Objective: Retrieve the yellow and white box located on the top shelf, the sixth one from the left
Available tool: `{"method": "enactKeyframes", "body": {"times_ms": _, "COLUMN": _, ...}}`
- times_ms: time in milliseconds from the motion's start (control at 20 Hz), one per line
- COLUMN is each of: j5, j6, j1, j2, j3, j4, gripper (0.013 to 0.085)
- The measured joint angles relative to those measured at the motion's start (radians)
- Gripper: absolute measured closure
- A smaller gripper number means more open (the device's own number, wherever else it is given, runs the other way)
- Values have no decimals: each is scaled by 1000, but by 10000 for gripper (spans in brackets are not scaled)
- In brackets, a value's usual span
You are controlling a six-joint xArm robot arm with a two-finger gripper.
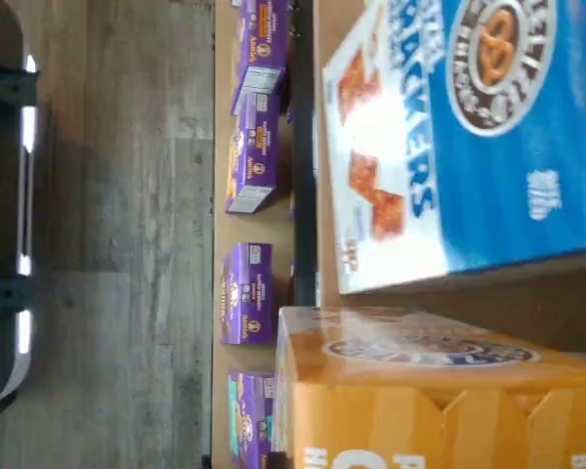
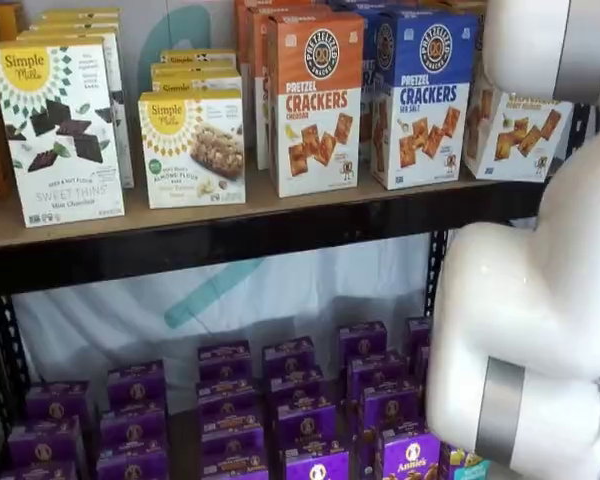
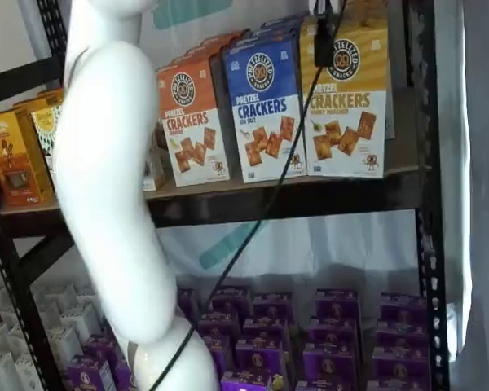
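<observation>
The yellow and white box point(image 3: 348, 102) stands upright at the right end of the top shelf point(image 3: 310, 195), next to the black upright. In a shelf view my gripper point(image 3: 325, 50) hangs from the upper edge, one black finger flat against the box's yellow front near its top. The other finger is hidden behind the box, and the gripper is shut on it. In a shelf view only the box's white lower face point(image 2: 515, 135) shows past my white arm point(image 2: 525, 300). The wrist view shows a golden box top point(image 1: 430, 350) close up beside the blue box point(image 1: 488, 127).
A blue Pretzel Crackers box point(image 3: 267, 106) touches the yellow one's left side, with an orange one point(image 3: 191, 122) beyond it. White Simple Mills boxes point(image 2: 60, 130) stand further left. Purple boxes point(image 3: 334, 334) fill the lower shelf. A black cable point(image 3: 261, 220) hangs across the front.
</observation>
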Motion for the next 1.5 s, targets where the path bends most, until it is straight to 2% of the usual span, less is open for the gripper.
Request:
{"method": "enactKeyframes", "body": {"times_ms": 450, "j5": 32, "j6": -62, "j1": -54, "j2": -168, "j3": 169, "j4": -25, "gripper": 330}}
{"method": "enactKeyframes", "body": {"times_ms": 700, "j5": 63, "j6": -69, "j1": -56, "j2": -231, "j3": 229, "j4": -47, "gripper": 330}}
{"method": "enactKeyframes", "body": {"times_ms": 1050, "j5": 96, "j6": -33, "j1": -2, "j2": -304, "j3": 303, "j4": -90, "gripper": 330}}
{"method": "enactKeyframes", "body": {"times_ms": 1500, "j5": 129, "j6": 75, "j1": 115, "j2": -387, "j3": 393, "j4": -110, "gripper": 330}}
